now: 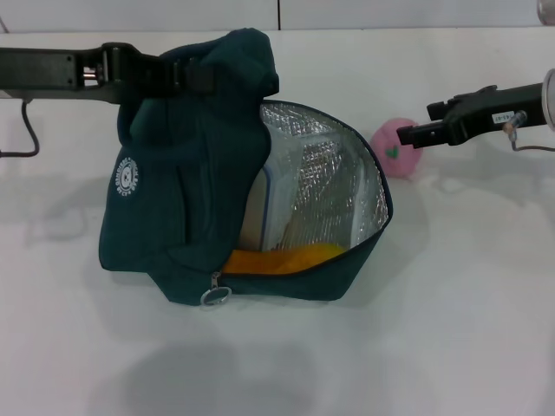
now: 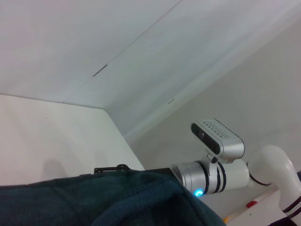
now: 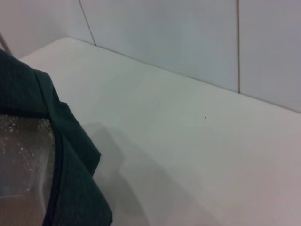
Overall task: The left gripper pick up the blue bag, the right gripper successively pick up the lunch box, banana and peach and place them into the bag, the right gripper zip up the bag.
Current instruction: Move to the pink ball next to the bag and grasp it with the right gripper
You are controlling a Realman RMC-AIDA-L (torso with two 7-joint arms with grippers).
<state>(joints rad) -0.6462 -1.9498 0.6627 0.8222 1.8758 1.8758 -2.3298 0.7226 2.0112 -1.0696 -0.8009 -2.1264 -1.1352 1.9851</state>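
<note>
The blue bag (image 1: pixel 182 199) hangs from my left gripper (image 1: pixel 198 78), which is shut on its top fabric. The bag's mouth is open to the right and shows its silver lining (image 1: pixel 334 186). Inside stand the white lunch box (image 1: pixel 260 208) and, below it, the yellow banana (image 1: pixel 286 258). The pink peach (image 1: pixel 392 149) lies on the table just right of the bag. My right gripper (image 1: pixel 418 122) is open beside the peach, its lower finger over the peach's near edge. The bag's fabric also shows in the left wrist view (image 2: pixel 117 197) and the right wrist view (image 3: pixel 70 155).
The white table (image 1: pixel 451 329) runs to a wall at the back. The zipper's ring pull (image 1: pixel 215 295) hangs at the bag's lower front. A cable (image 1: pixel 26 130) hangs below my left arm. My right arm's wrist camera shows in the left wrist view (image 2: pixel 216 136).
</note>
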